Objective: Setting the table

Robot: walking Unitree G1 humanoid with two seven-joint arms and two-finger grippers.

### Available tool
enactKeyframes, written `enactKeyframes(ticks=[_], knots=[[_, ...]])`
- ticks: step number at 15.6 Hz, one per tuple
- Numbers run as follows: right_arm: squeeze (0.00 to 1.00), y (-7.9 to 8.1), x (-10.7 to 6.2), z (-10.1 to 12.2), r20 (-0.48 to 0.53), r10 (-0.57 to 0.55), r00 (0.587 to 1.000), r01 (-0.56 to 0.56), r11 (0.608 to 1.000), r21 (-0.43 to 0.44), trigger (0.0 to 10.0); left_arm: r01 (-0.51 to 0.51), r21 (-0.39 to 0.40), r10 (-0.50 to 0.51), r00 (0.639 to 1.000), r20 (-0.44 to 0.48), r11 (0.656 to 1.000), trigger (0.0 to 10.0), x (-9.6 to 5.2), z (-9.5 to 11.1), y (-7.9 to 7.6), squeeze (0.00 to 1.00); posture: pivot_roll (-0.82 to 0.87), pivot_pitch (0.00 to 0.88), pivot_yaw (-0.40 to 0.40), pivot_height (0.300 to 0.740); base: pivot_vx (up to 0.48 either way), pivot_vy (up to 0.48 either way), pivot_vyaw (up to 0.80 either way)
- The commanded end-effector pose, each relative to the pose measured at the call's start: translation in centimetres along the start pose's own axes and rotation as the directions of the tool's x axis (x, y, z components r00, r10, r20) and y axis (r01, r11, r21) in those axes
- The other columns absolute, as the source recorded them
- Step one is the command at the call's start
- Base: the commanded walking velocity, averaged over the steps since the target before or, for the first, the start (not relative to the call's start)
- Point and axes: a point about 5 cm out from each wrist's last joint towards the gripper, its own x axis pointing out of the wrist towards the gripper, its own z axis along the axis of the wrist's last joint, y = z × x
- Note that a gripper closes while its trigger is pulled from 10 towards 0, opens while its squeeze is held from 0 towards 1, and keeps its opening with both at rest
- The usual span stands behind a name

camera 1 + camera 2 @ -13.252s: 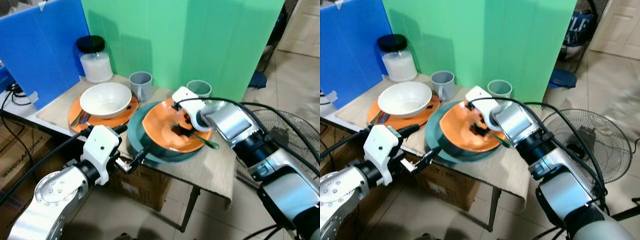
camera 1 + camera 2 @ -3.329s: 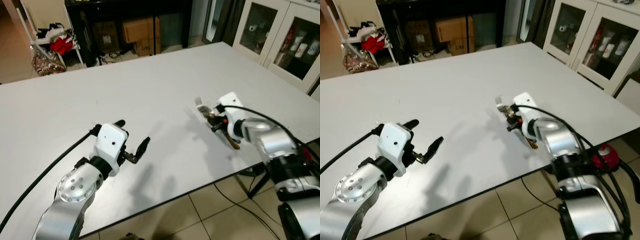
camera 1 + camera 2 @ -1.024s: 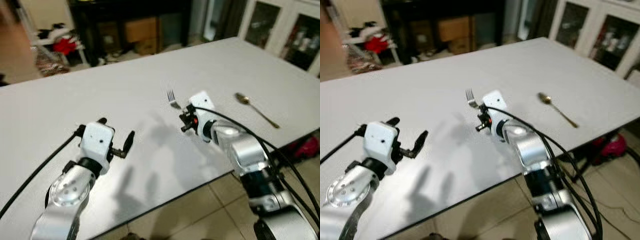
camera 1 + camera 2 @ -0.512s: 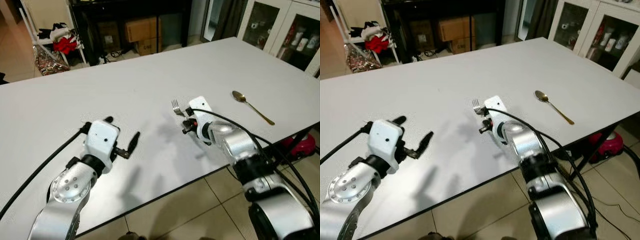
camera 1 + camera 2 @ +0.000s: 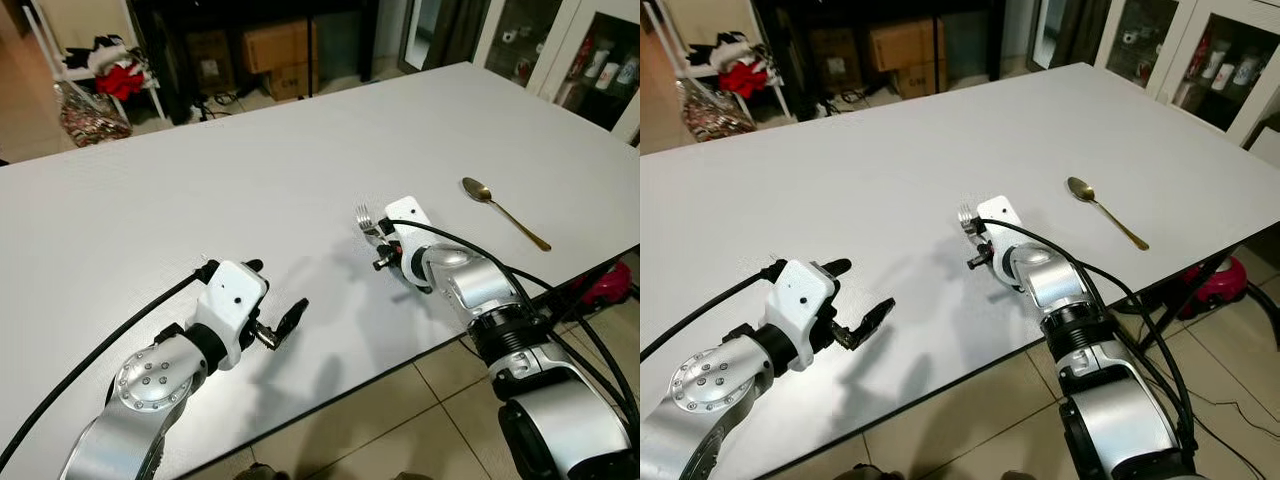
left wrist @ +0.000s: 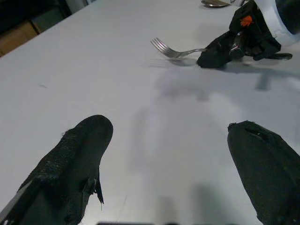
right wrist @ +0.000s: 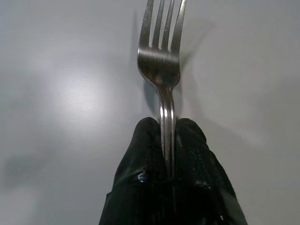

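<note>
My right gripper pinches the fork over bare table; my left gripper gapes empty near its front edge.

The two head views look forward and down from above the near edge of the white tabletop, taking in both arms and the room beyond. They share nearly the same scene, the right eye view slightly offset sideways. The left wrist view sits low, just above the tabletop, looking along the left pincer toward the fork and the right pincer, which the head views also show. The right wrist view is very close, facing along the right pincer's fingers at the fork's tines over bare tabletop.
</note>
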Motion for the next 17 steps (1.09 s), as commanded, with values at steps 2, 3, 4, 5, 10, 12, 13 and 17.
enactKeyframes(ticks=[2, 3, 4, 5, 10, 12, 13, 17], knots=[[0.0, 0.0, 0.0, -1.0, -0.037, -0.013, 0.999, 0.013, 1.0, 0.006, 10.0, 0.016, 0.001, -0.016, 1.0, -0.011, 1.0, 10.0, -0.1, -0.1, -0.1, 0.0, -0.07, 0.006, 0.061, 0.74, 0.0, 0.0, 0.0], [0.0, 0.2, 0.0, -1.2, -0.043, -0.01, 0.999, 0.011, 1.0, 0.009, 10.0, 0.025, 0.0, -0.025, 1.0, -0.012, 1.0, 10.0, -0.1, 0.0, -0.2, 0.0, -0.08, 0.009, 0.059, 0.74, 0.0, 0.0, 0.0], [0.0, 0.4, -0.1, -1.2, -0.046, -0.008, 0.999, 0.009, 1.0, 0.015, 10.0, 0.029, 0.0, -0.029, 0.999, -0.013, 1.0, 10.0, -0.1, 0.0, -0.2, 0.0, -0.08, 0.01, 0.059, 0.74, 0.0, 0.0, 0.0], [0.0, 0.7, -0.2, -1.3, -0.048, -0.004, 0.999, 0.005, 1.0, 0.022, 10.0, 0.034, -0.002, -0.034, 0.999, -0.015, 0.999, 10.0, -0.1, 0.0, -0.3, 0.0, -0.08, 0.011, 0.059, 0.74, 0.0, 0.0, 0.0], [0.0, 1.3, -1.0, -2.0, -0.067, -0.003, 0.998, 0.005, 1.0, 0.031, 10.0, 0.045, -0.003, -0.045, 0.999, -0.023, 0.999, 10.0, -0.1, -0.2, -0.3, 0.0, -0.09, 0.014, 0.061, 0.74, 0.0, 0.0, 0.0], [0.0, 1.3, -1.0, -2.5, -0.082, -0.018, 0.996, 0.02, 1.0, 0.02, 10.0, 0.055, -0.004, -0.055, 0.998, -0.023, 0.998, 10.0, -0.1, -0.2, -0.4, 0.0, -0.09, 0.016, 0.062, 0.74, 0.0, 0.0, 0.0], [0.0, 1.1, -1.1, -2.6, -0.089, -0.026, 0.996, 0.028, 0.999, 0.02, 10.0, 0.059, -0.006, -0.059, 0.998, -0.025, 0.998, 10.0, -0.1, -0.2, -0.5, 0.0, -0.09, 0.015, 0.062, 0.74, 0.0, 0.0, 0.0], [0.2, 1.2, -1.2, -2.7, -0.108, -0.013, 0.994, 0.017, 0.999, 0.037, 10.0, 0.07, -0.007, -0.07, 0.997, -0.032, 0.998, 10.0, -0.4, -0.4, -0.6, 0.0, -0.08, 0.017, 0.058, 0.74, 0.0, 0.0, 0.0]])
